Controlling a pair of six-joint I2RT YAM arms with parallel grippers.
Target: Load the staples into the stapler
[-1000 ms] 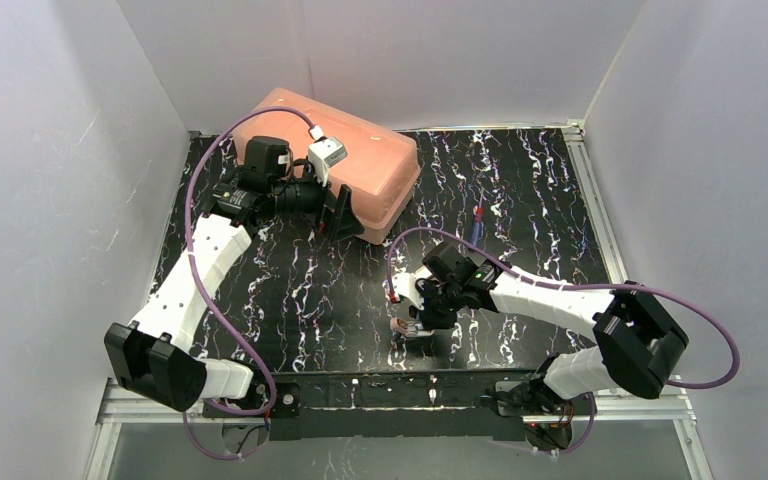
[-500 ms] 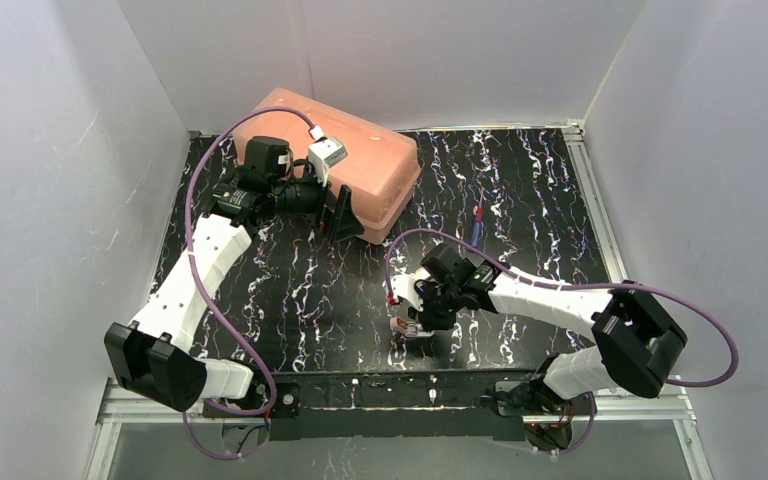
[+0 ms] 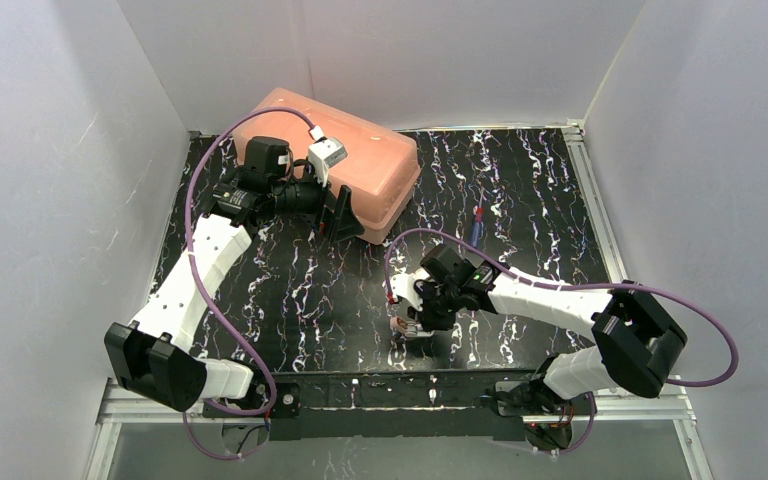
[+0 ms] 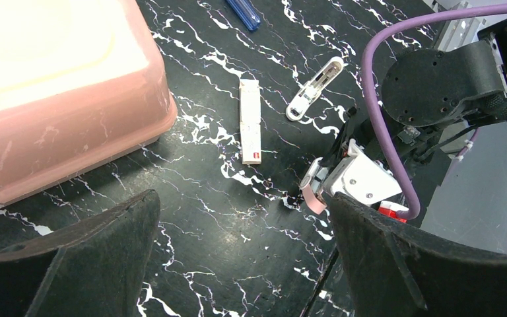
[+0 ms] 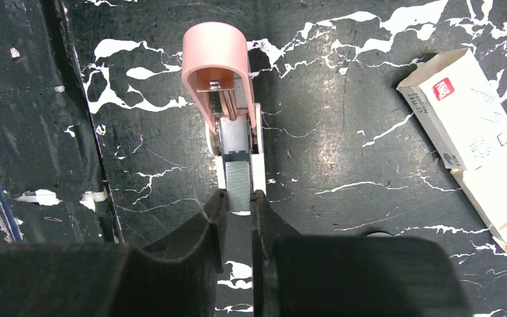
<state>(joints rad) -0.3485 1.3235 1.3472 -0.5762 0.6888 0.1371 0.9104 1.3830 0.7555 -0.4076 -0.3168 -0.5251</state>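
Note:
The pink stapler (image 5: 215, 61) lies open on the black marbled table, lid tipped back and white channel facing my right gripper (image 5: 239, 201). That gripper is shut on a grey strip of staples (image 5: 238, 179), whose far end rests in the channel. In the top view the right gripper (image 3: 417, 322) is low over the stapler (image 3: 399, 326) near the front edge. The stapler's pink tip also shows in the left wrist view (image 4: 313, 197). My left gripper (image 3: 339, 213) hangs open and empty beside the pink tub (image 3: 360, 160); its fingers (image 4: 72, 257) are spread wide.
A white staple box (image 5: 459, 109) lies right of the stapler and shows in the left wrist view (image 4: 251, 120). A white opened clip-like piece (image 4: 315, 88) and a blue pen (image 3: 477, 224) lie behind. White walls enclose the table.

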